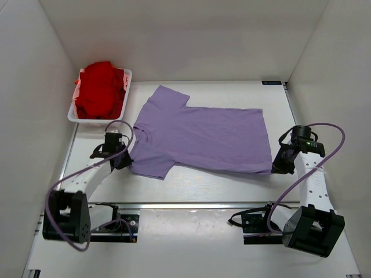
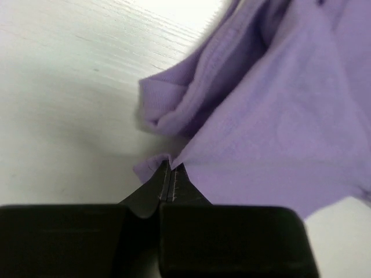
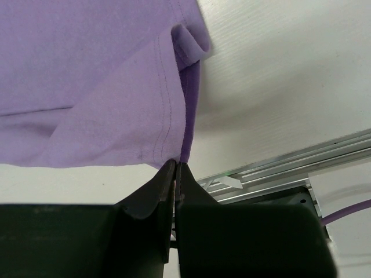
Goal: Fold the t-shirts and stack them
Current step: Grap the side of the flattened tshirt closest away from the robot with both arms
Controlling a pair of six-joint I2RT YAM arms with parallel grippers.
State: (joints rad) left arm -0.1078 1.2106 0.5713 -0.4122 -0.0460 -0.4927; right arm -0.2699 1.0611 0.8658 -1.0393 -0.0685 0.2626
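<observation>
The lavender-purple t-shirt (image 1: 200, 136) lies spread out on the table, collar to the left, hem to the right. My left gripper (image 1: 124, 160) is shut on the shirt's near-left edge by the shoulder; the left wrist view shows its jaws pinching the cloth (image 2: 243, 116) at the tips (image 2: 168, 168). My right gripper (image 1: 276, 168) is shut on the near hem corner; in the right wrist view the hem (image 3: 116, 98) hangs from its closed tips (image 3: 175, 165). The bright red t-shirt (image 1: 99, 90) sits bunched in a white tray (image 1: 127, 78) at the back left.
White walls enclose the table on the left, back and right. A metal rail (image 1: 191, 205) runs along the table's near edge between the arm bases; it also shows in the right wrist view (image 3: 290, 168). Purple cables loop off both arms.
</observation>
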